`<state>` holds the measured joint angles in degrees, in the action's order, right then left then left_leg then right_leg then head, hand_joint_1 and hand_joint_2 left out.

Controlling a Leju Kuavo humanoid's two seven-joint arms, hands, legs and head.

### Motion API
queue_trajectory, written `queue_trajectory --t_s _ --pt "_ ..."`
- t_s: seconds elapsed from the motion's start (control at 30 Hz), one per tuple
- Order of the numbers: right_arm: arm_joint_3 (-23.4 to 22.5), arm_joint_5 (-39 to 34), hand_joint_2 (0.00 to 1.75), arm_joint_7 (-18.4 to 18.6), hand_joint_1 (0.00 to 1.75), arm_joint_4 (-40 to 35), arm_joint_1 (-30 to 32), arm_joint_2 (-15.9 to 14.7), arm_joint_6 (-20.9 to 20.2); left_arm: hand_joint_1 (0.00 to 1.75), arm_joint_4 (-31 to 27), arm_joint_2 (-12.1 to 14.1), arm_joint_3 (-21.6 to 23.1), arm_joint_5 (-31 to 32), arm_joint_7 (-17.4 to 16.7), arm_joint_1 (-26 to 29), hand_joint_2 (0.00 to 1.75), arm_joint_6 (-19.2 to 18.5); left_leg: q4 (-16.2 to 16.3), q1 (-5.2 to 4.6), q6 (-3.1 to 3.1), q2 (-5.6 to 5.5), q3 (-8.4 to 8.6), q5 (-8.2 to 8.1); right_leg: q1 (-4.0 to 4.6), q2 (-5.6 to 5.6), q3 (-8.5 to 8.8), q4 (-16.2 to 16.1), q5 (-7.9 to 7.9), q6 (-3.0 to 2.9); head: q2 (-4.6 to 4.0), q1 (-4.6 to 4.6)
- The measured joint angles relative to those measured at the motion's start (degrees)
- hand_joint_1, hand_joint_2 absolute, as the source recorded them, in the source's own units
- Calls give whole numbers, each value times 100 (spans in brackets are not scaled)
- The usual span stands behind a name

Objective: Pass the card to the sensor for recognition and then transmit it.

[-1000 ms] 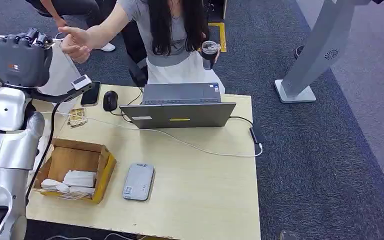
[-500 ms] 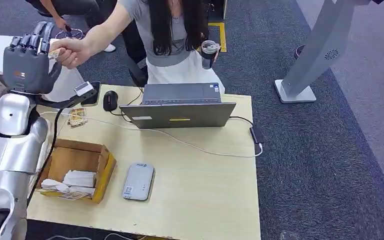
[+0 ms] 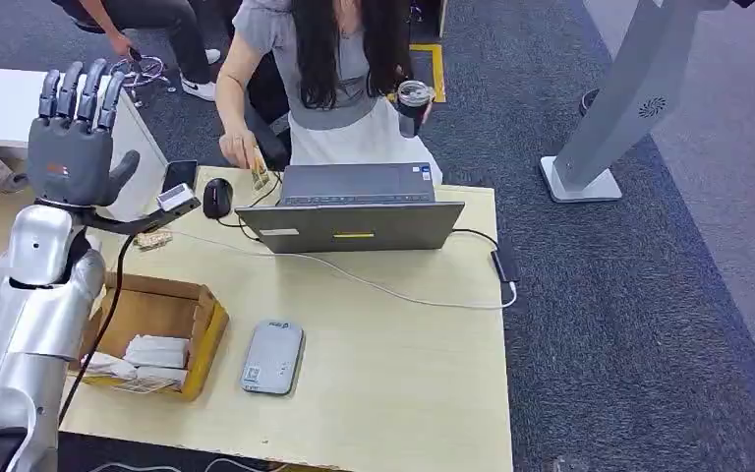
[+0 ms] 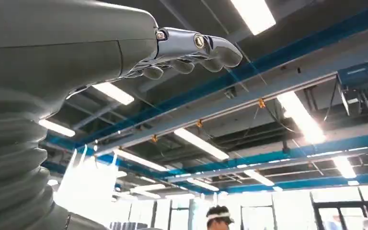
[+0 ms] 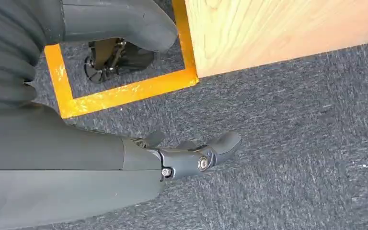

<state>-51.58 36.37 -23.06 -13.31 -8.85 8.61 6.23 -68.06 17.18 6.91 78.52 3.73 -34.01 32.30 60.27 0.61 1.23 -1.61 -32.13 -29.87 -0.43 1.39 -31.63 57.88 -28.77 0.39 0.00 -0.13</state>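
Observation:
My left hand (image 3: 77,138) is raised beside the table's far left corner, fingers spread upright and nothing in it. In the left wrist view its fingers (image 4: 191,48) show against the ceiling lights. A person behind the table holds the small card (image 3: 260,177) in one hand (image 3: 239,149), low by the back of the laptop (image 3: 354,221). The grey flat sensor (image 3: 273,357) lies on the table in front of the laptop. My right hand (image 5: 187,155) hangs over the carpet with nothing in it, fingers loosely extended.
An open cardboard box (image 3: 206,329) with white packets stands left of the sensor. A mouse (image 3: 217,197) and a phone (image 3: 178,177) lie at the far left, and a cable crosses the wooden table (image 3: 393,383). A white stand (image 3: 619,108) rises at the right.
The person took the card from my left hand and drew it down to the laptop. My left hand's fingers straightened up and spread.

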Motion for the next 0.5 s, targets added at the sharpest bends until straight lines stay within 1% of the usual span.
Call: queue_trajectory --t_s 0.07,0.13,0.2,0.27,0.37,0.43,0.5 --pt "-4 -73 175 -33 0 0 24 0 0 0 -327 -53 0 -217 149 317 175 61 0 -3 2 7 1 -2 -3 5 0 -2 -1 1 0 0" --pt "-33 -167 175 -90 0 0 55 0 0 0 -817 -149 0 -265 263 850 175 186 -1 -8 13 17 4 -12 -8 16 2 -4 -3 2 0 2" --pt "-83 -261 175 -175 0 0 104 0 -15 0 -1484 -271 11 -81 322 1657 175 405 -1 -11 19 47 12 -23 -12 46 -1 -5 -8 5 0 -2" --pt "-175 -341 175 -256 0 0 178 -7 -2 0 -2225 -400 114 311 304 2608 175 649 -1 -11 22 71 15 -41 -14 66 -2 -10 -18 17 0 0" --pt "-271 -416 175 -339 0 -2 273 -24 22 0 -3089 -518 262 608 278 3779 175 730 -1 -10 32 79 10 -54 -13 76 -6 -19 -24 25 0 -7" --pt "-334 -451 175 -363 0 -2 314 -48 37 0 -3573 -558 332 694 261 4358 175 748 -1 -11 36 67 6 -57 -14 67 -3 -24 -31 37 0 -2" --pt "-369 -455 175 -374 0 -4 323 -61 39 0 -3903 -581 378 703 247 4703 175 754 -1 -11 37 58 5 -57 -14 55 3 -25 -32 39 0 -2"
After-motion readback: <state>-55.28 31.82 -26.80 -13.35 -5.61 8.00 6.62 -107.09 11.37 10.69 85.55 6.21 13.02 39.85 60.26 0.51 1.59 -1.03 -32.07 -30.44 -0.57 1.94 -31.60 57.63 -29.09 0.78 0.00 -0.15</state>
